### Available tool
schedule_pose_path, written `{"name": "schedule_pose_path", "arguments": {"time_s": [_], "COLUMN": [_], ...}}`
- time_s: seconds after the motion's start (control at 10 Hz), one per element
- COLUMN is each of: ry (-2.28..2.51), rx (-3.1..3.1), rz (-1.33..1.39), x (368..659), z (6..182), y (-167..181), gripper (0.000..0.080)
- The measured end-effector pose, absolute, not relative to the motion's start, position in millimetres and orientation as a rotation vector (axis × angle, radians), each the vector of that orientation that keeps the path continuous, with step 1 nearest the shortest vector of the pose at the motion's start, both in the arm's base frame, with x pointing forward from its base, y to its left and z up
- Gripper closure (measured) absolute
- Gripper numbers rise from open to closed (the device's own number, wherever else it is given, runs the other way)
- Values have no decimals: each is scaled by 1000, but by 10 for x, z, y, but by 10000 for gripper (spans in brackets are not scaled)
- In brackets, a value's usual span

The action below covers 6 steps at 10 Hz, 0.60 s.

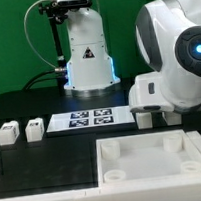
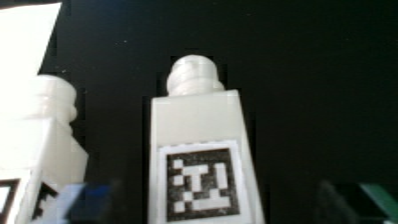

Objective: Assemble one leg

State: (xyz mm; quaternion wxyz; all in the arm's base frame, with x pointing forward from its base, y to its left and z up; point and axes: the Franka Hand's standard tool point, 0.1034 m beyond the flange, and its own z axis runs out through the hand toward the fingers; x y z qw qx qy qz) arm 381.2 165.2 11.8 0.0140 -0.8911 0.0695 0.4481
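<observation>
White plastic takes up the left and middle of your wrist view: the leg [image 2: 198, 120] lies on the black table [image 2: 116, 60], tag [image 2: 198, 182] towards the camera, between the fingers [image 2: 80, 200] of the gripper [image 2: 217, 200], which stand apart on either side and grip nothing. You see another leg [image 2: 45, 130] just beside it.

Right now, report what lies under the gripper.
A leg, tag facing the camera, lies on the black table between the open gripper fingers. A second leg lies beside it. Whatever is beneath the leg is covered.
</observation>
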Motion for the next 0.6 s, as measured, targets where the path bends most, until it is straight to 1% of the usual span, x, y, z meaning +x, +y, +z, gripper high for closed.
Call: {"name": "schedule_pose_path", "arguments": {"time_s": [0.1,0.2,0.6], "ry": [216,215,214], "rx": [-2775,-2774,-2774], "rz": [1396,1397,1397], "x": [3812,3811,3812], "z": [119,122,123], "y": [1652,1654,1655], "gripper": [414,509,509]}}
